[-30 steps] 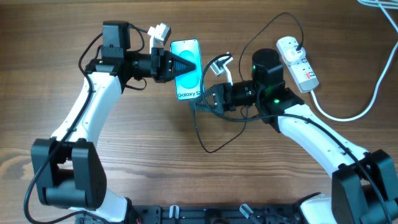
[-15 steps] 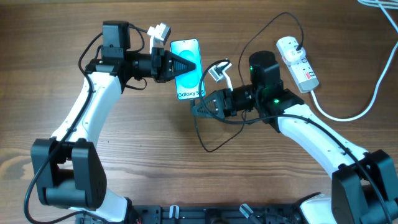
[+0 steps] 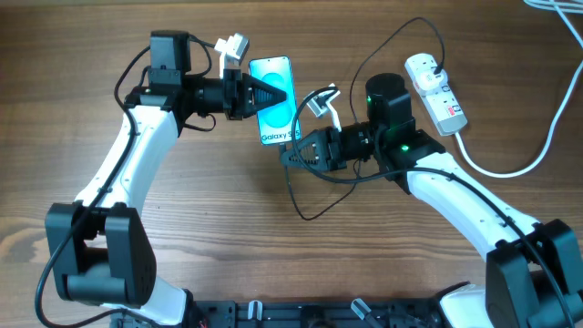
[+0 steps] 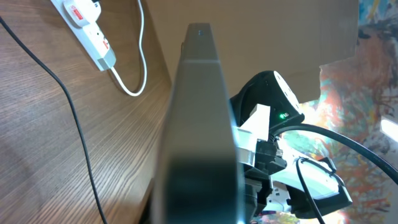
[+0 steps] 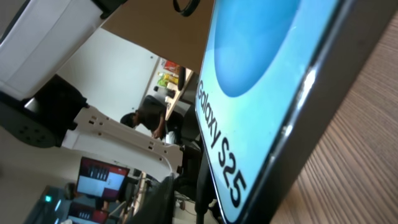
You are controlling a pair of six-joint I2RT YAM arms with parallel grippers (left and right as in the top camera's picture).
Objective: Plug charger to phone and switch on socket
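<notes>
My left gripper [image 3: 278,95] is shut on the phone [image 3: 282,120], holding it cyan screen up above the table. The left wrist view shows the phone [image 4: 199,124] edge-on. Just below its "Galaxy" end, my right gripper [image 3: 291,155] has its fingers drawn together on the charger [image 3: 305,217]. The right wrist view shows the phone [image 5: 261,62] close up, with the charger's black plug end [image 5: 202,202] right beside its lower edge. I cannot tell whether the plug touches the phone. The thin black cable loops across the table to the socket [image 3: 435,91] at the back right.
The socket [image 4: 87,25] lies flat with red switches, and its thick white cord [image 3: 537,146] curves off to the right edge. Slack black cable [image 4: 74,124] lies on the wood between the arms. Both arm bases stand at the front edge.
My right gripper has shifted slightly toward the front edge and its jaws have closed from wide open. The left arm and the phone have not moved.
</notes>
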